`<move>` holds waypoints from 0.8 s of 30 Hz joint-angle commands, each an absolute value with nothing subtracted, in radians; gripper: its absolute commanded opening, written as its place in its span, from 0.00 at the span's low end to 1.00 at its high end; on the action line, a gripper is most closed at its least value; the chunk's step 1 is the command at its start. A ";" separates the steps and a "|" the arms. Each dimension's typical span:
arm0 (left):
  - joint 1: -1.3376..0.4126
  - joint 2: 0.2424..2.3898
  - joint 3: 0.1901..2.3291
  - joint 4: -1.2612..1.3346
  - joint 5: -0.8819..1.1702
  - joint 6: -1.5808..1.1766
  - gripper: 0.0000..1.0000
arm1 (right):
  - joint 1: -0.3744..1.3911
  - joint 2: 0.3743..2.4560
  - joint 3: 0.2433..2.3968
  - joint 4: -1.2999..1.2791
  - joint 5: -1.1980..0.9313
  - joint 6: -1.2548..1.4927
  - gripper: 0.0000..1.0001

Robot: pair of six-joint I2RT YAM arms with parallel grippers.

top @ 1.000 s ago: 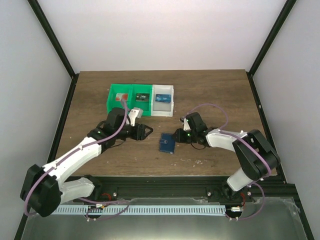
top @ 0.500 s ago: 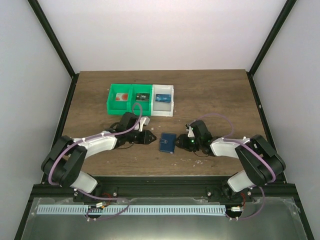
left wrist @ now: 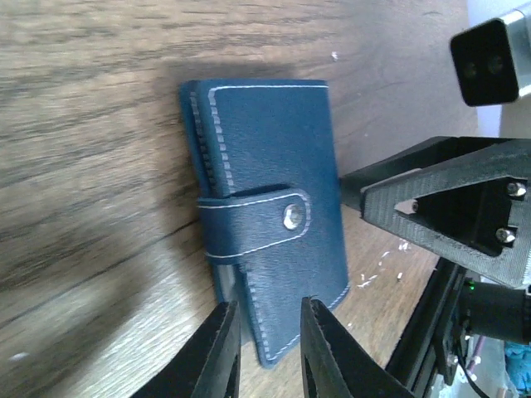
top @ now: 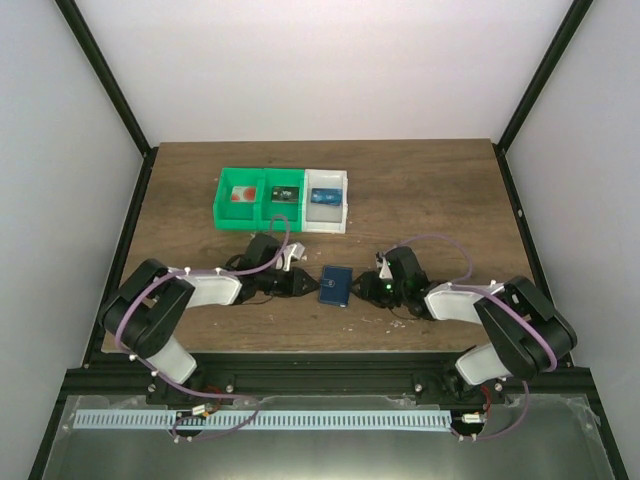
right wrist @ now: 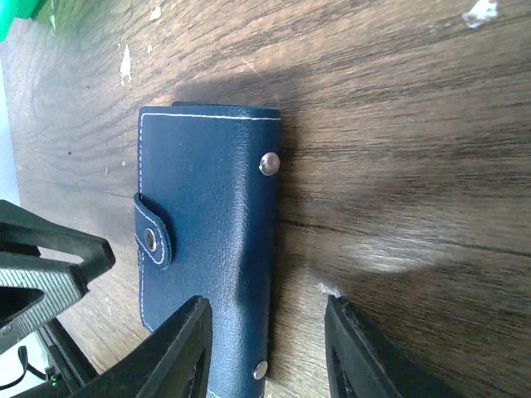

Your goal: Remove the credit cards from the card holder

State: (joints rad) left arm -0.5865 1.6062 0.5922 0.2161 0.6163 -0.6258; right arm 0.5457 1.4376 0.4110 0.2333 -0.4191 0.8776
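The card holder [top: 336,285] lies flat on the table between both arms: navy, folded shut, its strap snapped over the front [left wrist: 265,215]. No credit cards show in the holder [right wrist: 207,249]. My left gripper [top: 301,283] is at its left end, the jaws narrowly apart [left wrist: 270,340] over the holder's near corner, not pinching it. My right gripper [top: 369,288] is at its right end, open [right wrist: 267,348], one finger over the cover and the other over bare wood. A whitish card with a red spot [top: 240,194] lies in the left green bin.
A green two-compartment bin [top: 222,190] and a white bin [top: 345,200] stand in a row behind the holder. The middle compartment holds a dark item [top: 285,195] and the white bin a blue one [top: 322,196]. Small white crumbs [left wrist: 382,269] lie by the holder.
My left arm swung down from near the bins to the holder's left end, its jaws narrowing. My right gripper shifted slightly nearer and lower and opened a little wider.
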 commanded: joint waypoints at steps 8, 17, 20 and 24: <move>-0.622 1.663 0.596 0.316 0.647 -0.641 0.18 | 0.554 1.483 0.406 0.364 -0.479 0.921 0.34; -0.629 1.709 0.590 0.351 0.657 -0.655 0.15 | 0.562 1.540 0.459 0.342 -0.467 0.901 0.35; -0.636 1.728 0.601 0.338 0.654 -0.648 0.13 | 0.566 1.556 0.474 0.329 -0.462 0.886 0.35; -0.637 1.735 0.605 0.320 0.643 -0.639 0.09 | 0.566 1.555 0.466 0.378 -0.493 0.894 0.28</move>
